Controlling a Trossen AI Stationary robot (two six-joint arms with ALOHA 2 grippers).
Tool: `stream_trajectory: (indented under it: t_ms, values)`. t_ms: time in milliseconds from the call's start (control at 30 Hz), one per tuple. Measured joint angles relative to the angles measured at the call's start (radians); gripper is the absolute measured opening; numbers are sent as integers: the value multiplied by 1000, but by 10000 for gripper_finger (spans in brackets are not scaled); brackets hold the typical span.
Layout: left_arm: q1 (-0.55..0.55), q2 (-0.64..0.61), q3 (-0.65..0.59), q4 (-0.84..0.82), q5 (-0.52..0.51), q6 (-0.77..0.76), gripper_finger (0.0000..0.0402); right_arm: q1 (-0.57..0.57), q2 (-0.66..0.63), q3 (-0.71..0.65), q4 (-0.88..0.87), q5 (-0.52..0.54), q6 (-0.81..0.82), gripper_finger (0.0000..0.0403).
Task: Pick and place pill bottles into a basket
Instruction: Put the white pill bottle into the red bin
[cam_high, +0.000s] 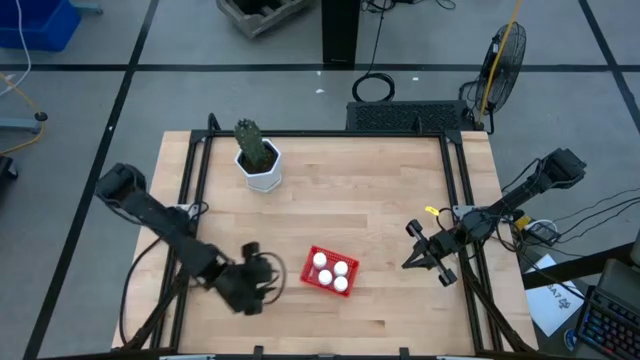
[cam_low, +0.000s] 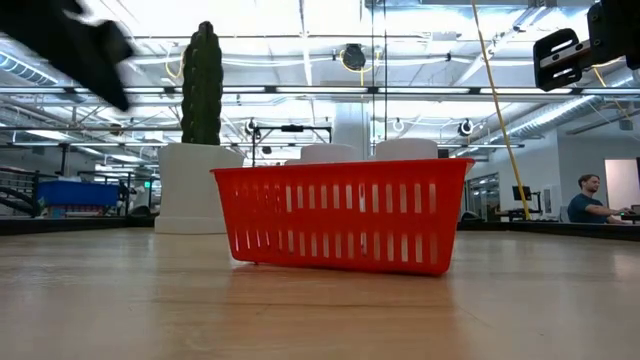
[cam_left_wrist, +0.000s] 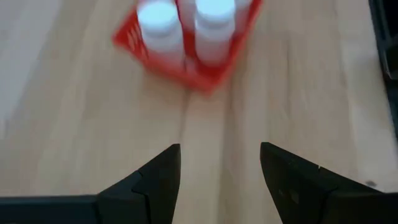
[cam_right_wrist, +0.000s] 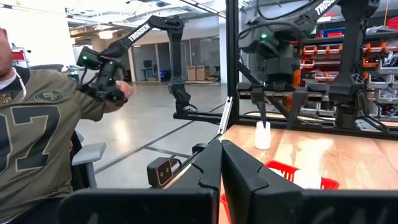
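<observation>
From my remote station, the wooden desk (cam_high: 380, 200) carries a potted cactus (cam_high: 258, 157) at about eleven o'clock, out of the working lane. The red basket (cam_high: 312, 278) sits near six o'clock, four white pill bottles (cam_high: 331, 270) standing upright inside; a fifth I cannot find. My left end effector (cam_high: 262, 279), just beside the basket at its nine o'clock, hangs released and empty, apparently fresh from a drop. The right end effector (cam_high: 425, 252) waits clenched on nothing at three o'clock, well clear.
</observation>
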Motion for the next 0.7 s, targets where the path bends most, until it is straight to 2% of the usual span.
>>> stream_trajectory:
  t_ms: [133, 367, 700]
  values:
    - [-94, -27, 0, -126, -2, -196, 225, 0, 0, 0, 0, 0, 0, 4]
    - [-192, -24, 0, -269, 46, -480, 225, 0, 0, 0, 0, 0, 0, 4]
    - [-295, -24, -1, -317, 106, -708, 225, 0, 0, 0, 0, 0, 0, 4]
